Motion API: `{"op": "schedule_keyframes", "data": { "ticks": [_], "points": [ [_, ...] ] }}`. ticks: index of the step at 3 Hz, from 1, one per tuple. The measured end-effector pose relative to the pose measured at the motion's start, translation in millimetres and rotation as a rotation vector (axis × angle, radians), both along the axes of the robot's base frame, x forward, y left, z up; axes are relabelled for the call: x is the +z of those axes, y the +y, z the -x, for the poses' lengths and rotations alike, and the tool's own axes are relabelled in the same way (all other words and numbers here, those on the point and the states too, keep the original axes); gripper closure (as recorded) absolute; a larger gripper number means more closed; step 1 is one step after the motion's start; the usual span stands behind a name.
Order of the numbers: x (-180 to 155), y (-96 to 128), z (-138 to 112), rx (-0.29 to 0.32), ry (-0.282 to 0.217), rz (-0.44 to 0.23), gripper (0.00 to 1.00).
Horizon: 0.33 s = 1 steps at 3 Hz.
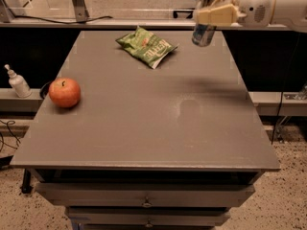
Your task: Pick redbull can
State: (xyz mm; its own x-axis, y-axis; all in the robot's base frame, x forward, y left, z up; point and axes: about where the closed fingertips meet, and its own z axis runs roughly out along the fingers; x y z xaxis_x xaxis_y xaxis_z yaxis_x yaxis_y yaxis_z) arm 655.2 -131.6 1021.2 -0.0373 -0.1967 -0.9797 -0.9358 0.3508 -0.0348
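The gripper point(205, 16) sits at the top right of the camera view, reaching in from the right on a white arm point(268, 4), and it is clamped around the redbull can point(204, 33). 1 cream finger point(217, 15) crosses the front of the can about its middle, and the other finger is hidden behind it, so the jaws stand only as far apart as the can is wide. The can hangs in the air, clear of the grey table point(144, 128), above the table's far right part. It leans slightly, its silver top toward the upper right and its blue-and-silver base poking out below the finger. A soft shadow point(211, 86) lies on the tabletop beneath and nearer the camera. A green snack bag point(146, 47) lies on the far part of the table, to the left of the can and apart from it. A red apple point(64, 92) rests near the left edge, well apart from the gripper. A small white bottle point(18, 82) stands off the table on the left.
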Motion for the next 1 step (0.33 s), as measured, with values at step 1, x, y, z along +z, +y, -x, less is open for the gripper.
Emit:
{"op": "schedule_keyframes", "data": {
  "ticks": [1],
  "points": [
    [4.2, 1.0, 0.0, 0.001, -0.006, -0.004, 1.00]
  ]
}}
